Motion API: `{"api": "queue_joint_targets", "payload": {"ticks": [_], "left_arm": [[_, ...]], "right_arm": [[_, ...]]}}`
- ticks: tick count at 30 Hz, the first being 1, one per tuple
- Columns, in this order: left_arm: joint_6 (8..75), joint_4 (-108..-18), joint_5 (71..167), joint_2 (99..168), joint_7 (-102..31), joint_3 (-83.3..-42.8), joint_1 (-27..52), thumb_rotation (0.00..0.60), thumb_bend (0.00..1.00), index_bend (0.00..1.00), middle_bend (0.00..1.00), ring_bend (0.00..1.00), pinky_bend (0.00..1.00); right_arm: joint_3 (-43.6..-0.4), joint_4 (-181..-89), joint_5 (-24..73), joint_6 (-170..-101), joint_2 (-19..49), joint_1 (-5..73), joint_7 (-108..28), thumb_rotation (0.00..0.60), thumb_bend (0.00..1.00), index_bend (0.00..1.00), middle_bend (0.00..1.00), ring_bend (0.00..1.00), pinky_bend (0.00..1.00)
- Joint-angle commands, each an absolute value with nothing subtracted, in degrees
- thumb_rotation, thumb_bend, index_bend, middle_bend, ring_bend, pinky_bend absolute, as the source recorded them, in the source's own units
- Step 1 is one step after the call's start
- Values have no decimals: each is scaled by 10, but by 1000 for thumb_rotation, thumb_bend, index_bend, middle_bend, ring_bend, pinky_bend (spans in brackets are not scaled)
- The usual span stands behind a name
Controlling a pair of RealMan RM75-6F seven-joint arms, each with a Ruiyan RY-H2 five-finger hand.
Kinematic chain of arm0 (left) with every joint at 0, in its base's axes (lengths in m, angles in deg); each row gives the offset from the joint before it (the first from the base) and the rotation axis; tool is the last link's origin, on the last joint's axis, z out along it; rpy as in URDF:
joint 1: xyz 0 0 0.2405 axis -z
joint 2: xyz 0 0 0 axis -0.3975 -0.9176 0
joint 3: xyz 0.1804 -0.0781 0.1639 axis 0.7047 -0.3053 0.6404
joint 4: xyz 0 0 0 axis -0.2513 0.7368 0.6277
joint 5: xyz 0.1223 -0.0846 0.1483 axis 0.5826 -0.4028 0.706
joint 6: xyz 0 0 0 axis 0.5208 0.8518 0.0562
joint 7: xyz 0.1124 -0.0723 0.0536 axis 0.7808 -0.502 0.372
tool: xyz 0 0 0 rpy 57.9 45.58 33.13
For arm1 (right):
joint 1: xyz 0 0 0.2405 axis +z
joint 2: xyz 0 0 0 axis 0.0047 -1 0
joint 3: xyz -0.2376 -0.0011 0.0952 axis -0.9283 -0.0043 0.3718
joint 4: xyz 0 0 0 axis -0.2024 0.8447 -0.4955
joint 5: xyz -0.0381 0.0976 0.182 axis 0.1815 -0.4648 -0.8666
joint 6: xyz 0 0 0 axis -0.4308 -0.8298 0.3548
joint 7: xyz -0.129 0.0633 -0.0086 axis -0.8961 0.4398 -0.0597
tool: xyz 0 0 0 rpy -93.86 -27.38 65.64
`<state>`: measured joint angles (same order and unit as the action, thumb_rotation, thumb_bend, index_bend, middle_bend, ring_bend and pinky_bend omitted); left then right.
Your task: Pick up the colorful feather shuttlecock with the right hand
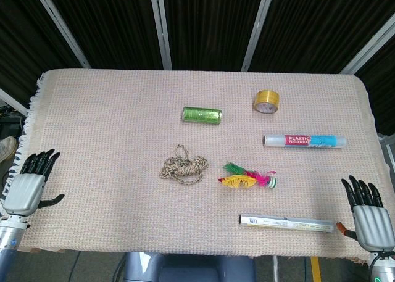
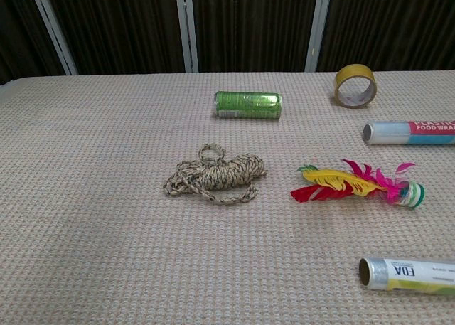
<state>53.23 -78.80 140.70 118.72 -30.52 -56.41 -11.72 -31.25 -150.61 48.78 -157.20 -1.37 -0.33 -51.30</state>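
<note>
The colorful feather shuttlecock (image 1: 247,178) (image 2: 355,184) lies flat on the woven table cloth, right of centre, its red, yellow, green and pink feathers pointing left and its round base to the right. My right hand (image 1: 368,213) rests near the table's front right corner, fingers spread and holding nothing, well to the right of and nearer than the shuttlecock. At the front left edge my left hand (image 1: 29,186) also lies open and empty. Neither hand shows in the chest view.
A silver foil roll (image 1: 289,222) (image 2: 409,275) lies between the shuttlecock and my right hand. A plastic wrap roll (image 1: 303,141) (image 2: 409,133), yellow tape ring (image 1: 266,101) (image 2: 355,85), green can (image 1: 202,114) (image 2: 248,104) and rope bundle (image 1: 182,165) (image 2: 215,176) lie further off.
</note>
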Motion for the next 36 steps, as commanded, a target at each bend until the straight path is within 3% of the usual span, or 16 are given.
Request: {"api": "queue_joint_targets", "payload": {"ticks": [1,12,19,23,27,36], "left_arm": [[531,-787,1406,1188,-305,-564,-117,600,152,0,0,0,0],[533,-795,1408,1192,-293,-562,-117,600,152,0,0,0,0],[514,-794,1401,1186,-309,-561,-112,600,153,0,0,0,0],[511,-790,1408,1182,-328,-559,-110,600,152,0,0,0,0],[500,-782,1395,1179,-345,-562,-108,600,152,0,0,0,0],[508,-778,1381,1183,-332,-568,-113,600,152,0,0,0,0]], "right_arm": [[-312,-1506,487,-1572,-13,-3,-514,600,13,0,0,0,0],[-308,-1506,505,-1566,10,13,-540,600,14,0,0,0,0],[-295,-1571,550,-1533,49,65,-602,600,13,53,0,0,0],[-285,-1590,544,-1474,80,107,-637,600,40,114,0,0,0],[-251,-1573,477,-1378,146,169,-685,600,74,168,0,0,0],[-225,-1526,427,-1307,192,233,-703,600,131,210,0,0,0]]}}
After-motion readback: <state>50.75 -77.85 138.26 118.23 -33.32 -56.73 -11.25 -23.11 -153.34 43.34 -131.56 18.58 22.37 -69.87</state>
